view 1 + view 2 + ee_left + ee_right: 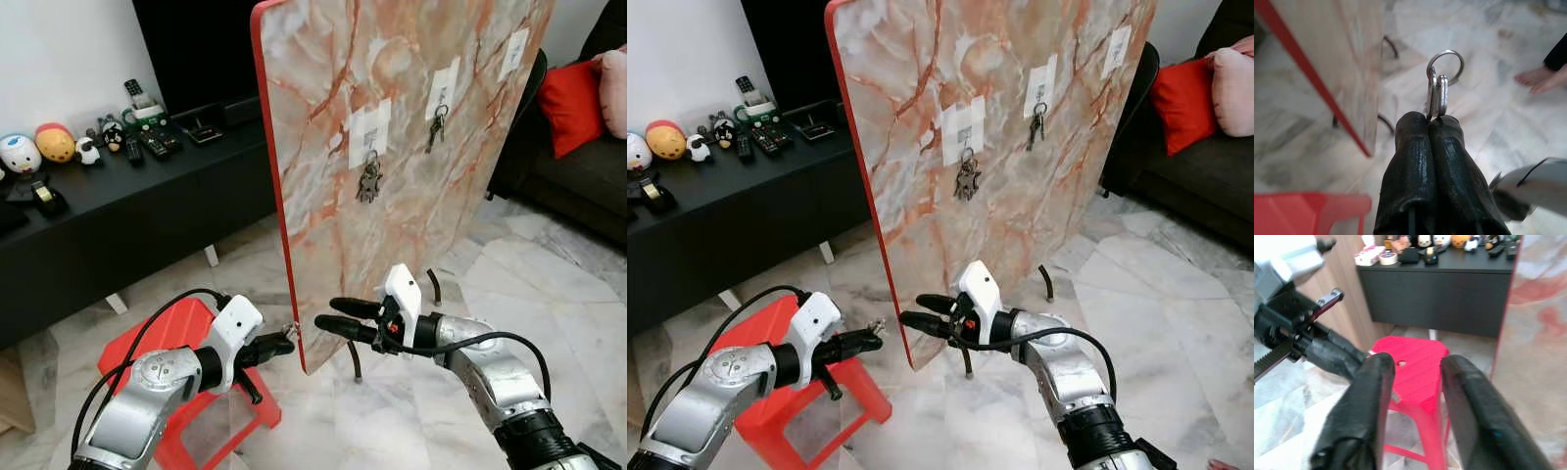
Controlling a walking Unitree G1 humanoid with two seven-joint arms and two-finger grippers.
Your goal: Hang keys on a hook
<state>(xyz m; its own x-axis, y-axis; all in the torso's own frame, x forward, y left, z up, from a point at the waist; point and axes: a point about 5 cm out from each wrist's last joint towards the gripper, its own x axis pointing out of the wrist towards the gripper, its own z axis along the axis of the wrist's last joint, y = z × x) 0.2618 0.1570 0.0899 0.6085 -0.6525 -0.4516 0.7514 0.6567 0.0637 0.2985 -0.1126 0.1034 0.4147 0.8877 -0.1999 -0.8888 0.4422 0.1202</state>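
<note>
Marble-patterned board (411, 147) with a red edge, standing upright on thin dark legs on the pale marble floor (549, 294). Three white hook plates are fixed to its face; a bunch of keys (369, 181) hangs from the nearest hook (370, 132), a second bunch (436, 125) from the middle hook, and the far hook (513, 54) cannot be made out clearly. Left tool (279, 345), fingers pressed together, grips a set of keys (1439, 90) by the blades, so that the key ring (1445, 66) projects past the fingertips; the tool is held low, just beside the red lower edge of the board. Right tool (343, 318), fingers (1371, 401) spread apart and gripping nothing, is pointed toward the left tool, in front of the board's lower corner. A red plastic stool (186, 392) stands on the floor beneath the left arm. Behind, a long black bench (127, 196) carries remote controls and small figurines. A dark sofa with a red cushion (573, 103) lies to the right. A person's bare foot (1540, 81) rests on the floor
</note>
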